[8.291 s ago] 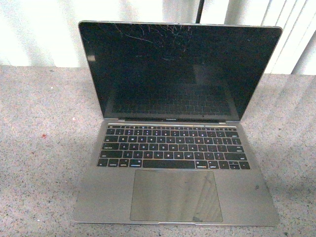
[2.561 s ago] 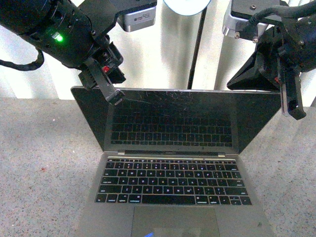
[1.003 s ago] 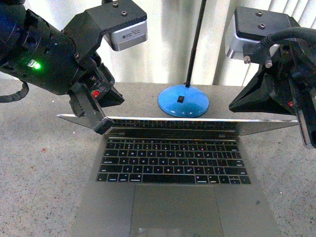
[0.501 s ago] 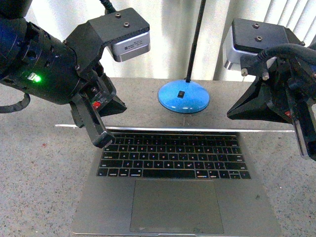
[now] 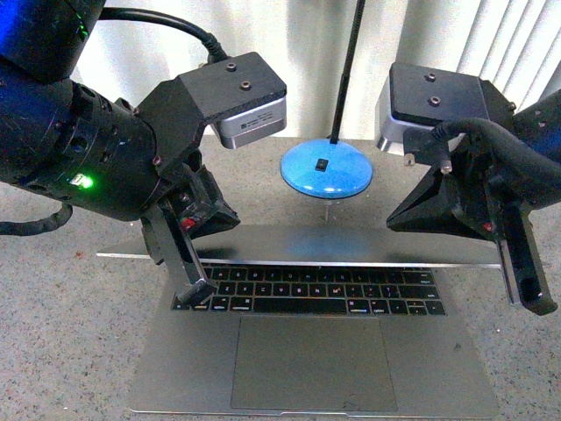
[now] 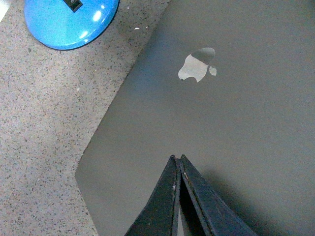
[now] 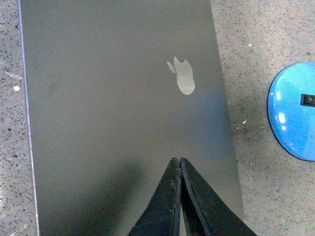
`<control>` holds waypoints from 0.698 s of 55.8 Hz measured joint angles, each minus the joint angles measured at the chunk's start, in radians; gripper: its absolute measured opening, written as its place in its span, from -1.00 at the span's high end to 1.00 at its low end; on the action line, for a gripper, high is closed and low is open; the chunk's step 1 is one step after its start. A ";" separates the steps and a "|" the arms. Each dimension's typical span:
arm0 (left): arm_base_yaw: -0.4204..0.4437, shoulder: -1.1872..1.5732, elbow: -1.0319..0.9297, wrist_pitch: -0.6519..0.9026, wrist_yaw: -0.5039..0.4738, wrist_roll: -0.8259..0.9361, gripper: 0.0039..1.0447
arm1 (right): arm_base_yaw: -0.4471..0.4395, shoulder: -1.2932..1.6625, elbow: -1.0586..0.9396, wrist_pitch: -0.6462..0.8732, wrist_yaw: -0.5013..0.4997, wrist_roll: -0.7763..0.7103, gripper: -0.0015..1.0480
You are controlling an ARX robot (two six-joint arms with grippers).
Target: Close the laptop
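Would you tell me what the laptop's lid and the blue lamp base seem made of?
The laptop lid looks like matte grey metal, likely aluminium: even dull sheen, mirror-like logo. The blue lamp base looks glossy, with sharp highlights; painted metal or plastic, unclear.

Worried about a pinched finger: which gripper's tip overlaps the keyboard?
The left gripper: its tip shows against the leftmost keys of the laptop; the right gripper hangs past the right end of the lid.

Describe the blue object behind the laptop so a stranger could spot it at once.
Start at the silver-grey laptop on the speckled table. Just behind its lid sits a glossy blue dome with a small black switch and a thin black stem rising from it; it is the only blue thing on the table.
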 joint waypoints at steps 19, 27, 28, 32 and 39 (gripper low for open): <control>-0.006 0.000 -0.010 0.008 0.000 0.000 0.94 | 0.005 0.003 -0.023 0.008 0.000 0.000 0.94; -0.011 0.004 -0.024 0.022 0.000 0.000 0.94 | 0.005 0.004 -0.027 0.009 0.000 0.000 0.94; -0.012 0.005 -0.026 0.024 0.000 0.000 0.94 | 0.006 0.004 -0.027 0.009 0.000 0.000 0.94; -0.013 0.006 -0.030 0.026 0.001 0.000 0.94 | 0.007 0.006 -0.030 0.010 0.000 0.000 0.94; -0.017 0.011 -0.038 0.031 0.004 -0.001 0.94 | 0.011 0.008 -0.038 0.016 0.000 0.001 0.94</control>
